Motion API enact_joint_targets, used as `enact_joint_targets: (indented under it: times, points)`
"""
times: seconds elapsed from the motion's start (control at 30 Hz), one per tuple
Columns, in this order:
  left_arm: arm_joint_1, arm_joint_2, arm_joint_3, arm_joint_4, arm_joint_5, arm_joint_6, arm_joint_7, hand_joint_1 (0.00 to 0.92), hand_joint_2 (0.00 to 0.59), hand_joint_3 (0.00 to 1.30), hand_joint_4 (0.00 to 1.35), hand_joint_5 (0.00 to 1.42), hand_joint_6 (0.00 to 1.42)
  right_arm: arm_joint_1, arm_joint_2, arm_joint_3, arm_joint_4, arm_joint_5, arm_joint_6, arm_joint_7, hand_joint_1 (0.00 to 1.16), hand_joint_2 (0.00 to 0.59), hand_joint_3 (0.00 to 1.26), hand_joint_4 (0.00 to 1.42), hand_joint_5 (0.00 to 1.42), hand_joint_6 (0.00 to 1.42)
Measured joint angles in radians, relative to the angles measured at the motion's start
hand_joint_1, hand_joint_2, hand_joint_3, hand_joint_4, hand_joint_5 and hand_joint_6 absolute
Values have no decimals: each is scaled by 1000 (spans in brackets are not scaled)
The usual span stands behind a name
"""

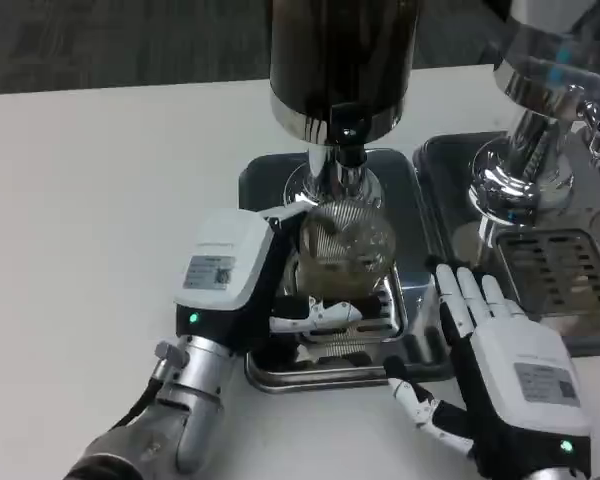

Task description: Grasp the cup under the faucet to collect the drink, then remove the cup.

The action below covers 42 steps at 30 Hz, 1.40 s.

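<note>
Clear ribbed cup [346, 238] is sitting on the steel drip tray [280, 372] right under the faucet [350, 160] of my dark dispenser [342, 60]. I've got the left robot hand [270, 290] wrapped around it. Right robot hand [500, 350] lies flat and spread on the table [100, 200], just beside the tray.
</note>
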Motion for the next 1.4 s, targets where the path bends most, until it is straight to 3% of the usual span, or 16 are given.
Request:
enact_joint_targets:
  times: [0.13, 0.4, 0.7, 0.9, 1.07, 1.23, 1.4]
  points:
    - [0, -1, -10, 0, -10, 3, 0, 270, 73, 309, 468, 898, 1045, 2, -1, -3, 0, 0, 0, 0, 370, 383, 0, 0, 0, 98]
    - [20, 13, -19, -4, -9, 20, 5, 59, 62, 83, 304, 761, 849, 0, -3, -10, 0, 5, -1, 0, 382, 382, 0, 0, 0, 98]
    - [25, 39, 1, -42, -14, 29, 58, 0, 50, 63, 264, 708, 754, -10, -8, -13, 2, 9, -12, 0, 390, 382, 0, 0, 0, 98]
    - [67, 72, 45, -77, -27, 6, 63, 0, 62, 53, 131, 508, 429, -15, -16, -20, 10, 14, -21, 0, 392, 382, 0, 0, 0, 92]
    - [118, 125, 108, -171, -71, -60, 70, 0, 77, 9, 21, 362, 276, -13, -20, -38, 10, 30, -23, -3, 394, 382, 0, 0, 0, 86]
    - [223, 192, 197, -370, -176, -178, -37, 0, 79, 0, 0, 230, 171, -9, -26, -45, 10, 44, -28, -8, 395, 382, 0, 0, 0, 82]
    - [325, 255, 289, -574, -299, -279, -225, 0, 96, 0, 0, 224, 174, -10, -31, -57, 10, 49, -32, -9, 396, 382, 0, 0, 0, 81]
